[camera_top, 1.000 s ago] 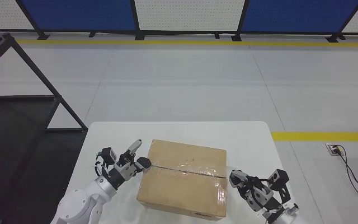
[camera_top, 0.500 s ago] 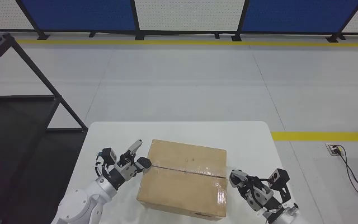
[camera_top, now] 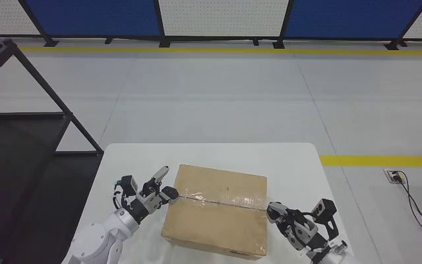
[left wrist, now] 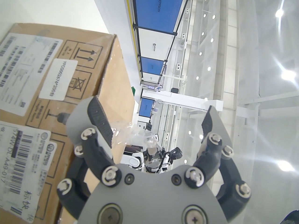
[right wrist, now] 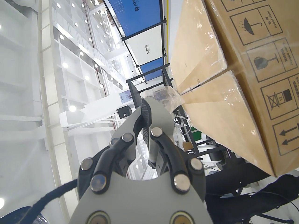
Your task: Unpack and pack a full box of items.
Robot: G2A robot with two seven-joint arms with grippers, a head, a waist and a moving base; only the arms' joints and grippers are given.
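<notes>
- White table (camera_top: pixel 132 158) bears a brown cardboard box (camera_top: pixel 217 204) with white barcode labels (left wrist: pixel 25 71).
- Left gripper (left wrist: pixel 151 110) gapes wide alongside.
- Right gripper (right wrist: pixel 146 108) sits pinched closed by clear tape (right wrist: pixel 168 96).

Bare table (camera_top: pixel 217 155) behind box (camera_top: pixel 217 214), left gripper (camera_top: pixel 166 184) and right gripper (camera_top: pixel 271 210) close at its ends

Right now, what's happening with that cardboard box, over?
Left fingers open at one end of the box. Right fingers shut beside loose tape. Box taped closed. Nothing in the way.
</notes>
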